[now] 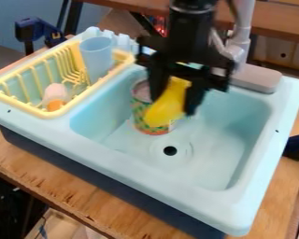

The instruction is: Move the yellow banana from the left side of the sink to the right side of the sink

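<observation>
Our black claw [173, 105] is clamped on a tapered yellow toy [162, 111] — near a green-patterned cylindrical can [140, 108], inside the pale-blue plastic sink [224, 142].

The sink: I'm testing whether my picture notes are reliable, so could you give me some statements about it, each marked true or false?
1. The gripper holds a yellow object that partly hides a can. True.
2. A blue cup stands in the yellow rack. True.
3. The can is in the rack. False: it is in the basin.
4. The can covers the drain hole. False: the drain hole is uncovered.
</observation>
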### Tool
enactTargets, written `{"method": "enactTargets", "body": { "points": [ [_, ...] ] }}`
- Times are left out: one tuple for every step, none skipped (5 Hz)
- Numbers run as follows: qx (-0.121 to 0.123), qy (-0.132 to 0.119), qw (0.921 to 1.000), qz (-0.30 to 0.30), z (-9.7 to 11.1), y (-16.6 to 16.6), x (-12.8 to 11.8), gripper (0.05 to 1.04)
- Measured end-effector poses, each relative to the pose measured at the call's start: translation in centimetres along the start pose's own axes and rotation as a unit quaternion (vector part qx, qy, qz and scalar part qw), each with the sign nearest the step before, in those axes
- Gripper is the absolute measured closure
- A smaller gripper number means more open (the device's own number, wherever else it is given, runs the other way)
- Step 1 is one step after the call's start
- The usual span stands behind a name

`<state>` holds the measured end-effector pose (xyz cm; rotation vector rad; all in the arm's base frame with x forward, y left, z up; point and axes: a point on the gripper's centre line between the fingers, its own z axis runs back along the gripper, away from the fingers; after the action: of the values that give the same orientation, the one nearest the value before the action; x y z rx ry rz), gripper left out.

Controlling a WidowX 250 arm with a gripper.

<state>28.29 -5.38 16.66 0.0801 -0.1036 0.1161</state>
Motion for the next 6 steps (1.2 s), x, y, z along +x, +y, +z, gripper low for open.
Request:
{"method": "enactTargets", "body": {
  "points": [
    [-0.013,0.003,0.999,-0.043,-1.1,-2.0,0.2,0.482],
    [-0.035,0.013,0.9955,-0.087,-2.9,-3.7,0.8,0.482],
    [-0.072,0.002,0.993,-0.094,-3.3,-5.0,1.3,0.482],
    [-0.072,0.027,0.9917,-0.104,-5.3,-5.4,1.3,0.482],
    [-0.075,0.034,0.9917,-0.099,-5.8,-5.5,1.5,0.482],
    [-0.087,0.031,0.9926,-0.079,-6.3,-4.0,2.3,0.482]
  ]
}}
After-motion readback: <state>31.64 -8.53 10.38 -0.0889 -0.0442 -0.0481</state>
